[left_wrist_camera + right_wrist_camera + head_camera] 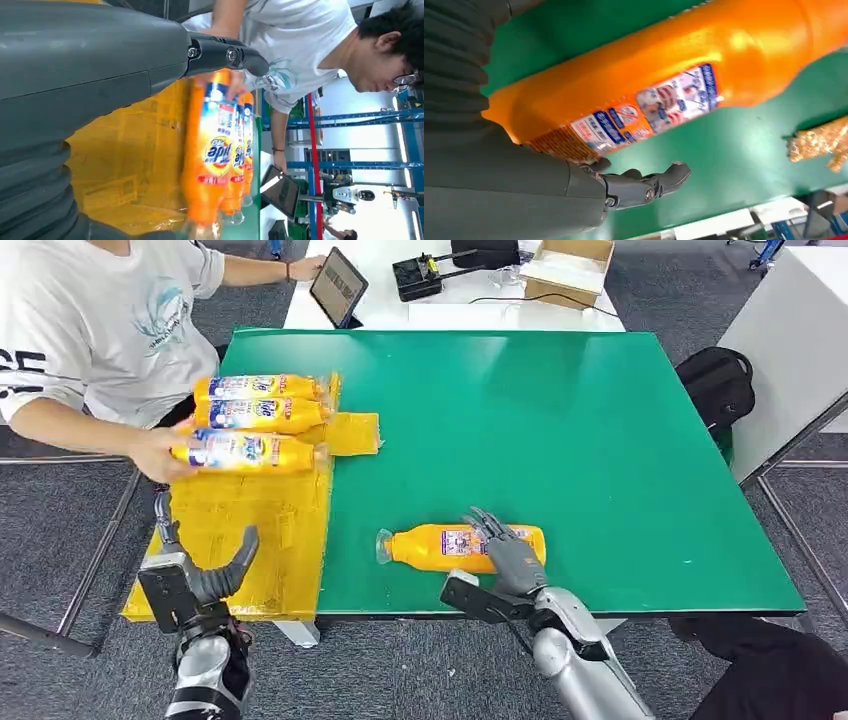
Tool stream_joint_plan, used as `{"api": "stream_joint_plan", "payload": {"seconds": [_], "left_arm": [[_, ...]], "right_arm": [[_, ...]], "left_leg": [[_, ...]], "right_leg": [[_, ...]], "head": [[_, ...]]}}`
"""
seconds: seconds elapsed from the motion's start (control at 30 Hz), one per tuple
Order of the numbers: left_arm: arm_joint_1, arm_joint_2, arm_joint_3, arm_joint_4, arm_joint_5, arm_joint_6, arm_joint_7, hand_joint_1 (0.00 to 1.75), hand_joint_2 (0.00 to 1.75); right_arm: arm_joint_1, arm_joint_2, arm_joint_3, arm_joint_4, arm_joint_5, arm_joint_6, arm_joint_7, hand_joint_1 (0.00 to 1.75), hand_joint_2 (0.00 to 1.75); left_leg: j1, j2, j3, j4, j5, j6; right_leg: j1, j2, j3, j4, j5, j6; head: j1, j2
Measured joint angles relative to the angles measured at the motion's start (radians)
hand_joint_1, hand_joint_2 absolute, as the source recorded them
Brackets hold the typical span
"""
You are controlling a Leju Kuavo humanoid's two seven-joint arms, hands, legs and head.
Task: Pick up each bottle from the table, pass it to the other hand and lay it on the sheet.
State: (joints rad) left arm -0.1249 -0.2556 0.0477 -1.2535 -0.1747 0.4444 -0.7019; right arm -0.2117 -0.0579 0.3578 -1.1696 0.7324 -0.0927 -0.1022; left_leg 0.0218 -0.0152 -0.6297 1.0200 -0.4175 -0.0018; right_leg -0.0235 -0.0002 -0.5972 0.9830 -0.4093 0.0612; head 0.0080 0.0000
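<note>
Three bottles point(255, 410) lie on the yellow sheet point(250, 530). One bottle point(450, 546) remains on the green table point(600, 440) beside the sheet; right hand point(505, 545) spread over it, not gripping. Left hand point(205, 575) wide, empty.

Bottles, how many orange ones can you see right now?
4. Three lie side by side on the yellow sheet: far bottle, middle bottle, near bottle under a person's hand. The fourth bottle lies on the green table under the right hand.
</note>
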Motion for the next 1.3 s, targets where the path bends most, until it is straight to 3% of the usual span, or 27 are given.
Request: {"api": "stream_joint_plan", "payload": {"seconds": [0.93, 1.27, 1.3], "left_arm": [[-0.016, -0.002, -0.048, 0.058, -0.054, -0.029, 0.025, 0.00, 1.75], [-0.024, -0.002, -0.055, 0.079, -0.051, -0.055, 0.040, 0.00, 1.75], [-0.028, -0.002, -0.055, 0.085, -0.047, -0.057, 0.042, 0.00, 1.75]], "right_arm": [[-0.176, -0.016, 0.014, 0.263, 0.008, -0.014, 0.008, 0.00, 1.75], [-0.255, -0.020, 0.034, 0.364, -0.013, 0.086, 0.030, 0.00, 1.75], [-0.270, -0.023, 0.044, 0.387, -0.017, 0.109, 0.033, 0.17, 1.75]], "left_leg": [[0.000, 0.000, 0.002, 0.000, 0.000, 0.000], [0.000, 0.004, 0.008, 0.000, -0.001, 0.001], [0.000, 0.005, 0.010, 0.000, -0.001, 0.000]], "right_leg": [[0.000, 0.000, 0.002, 0.000, 0.001, 0.000], [0.000, 0.002, 0.006, -0.001, 0.001, 0.001], [0.000, 0.002, 0.006, -0.001, 0.001, 0.000]], "head": [[0.000, 0.000], [0.000, 0.000], [0.000, 0.000]]}}
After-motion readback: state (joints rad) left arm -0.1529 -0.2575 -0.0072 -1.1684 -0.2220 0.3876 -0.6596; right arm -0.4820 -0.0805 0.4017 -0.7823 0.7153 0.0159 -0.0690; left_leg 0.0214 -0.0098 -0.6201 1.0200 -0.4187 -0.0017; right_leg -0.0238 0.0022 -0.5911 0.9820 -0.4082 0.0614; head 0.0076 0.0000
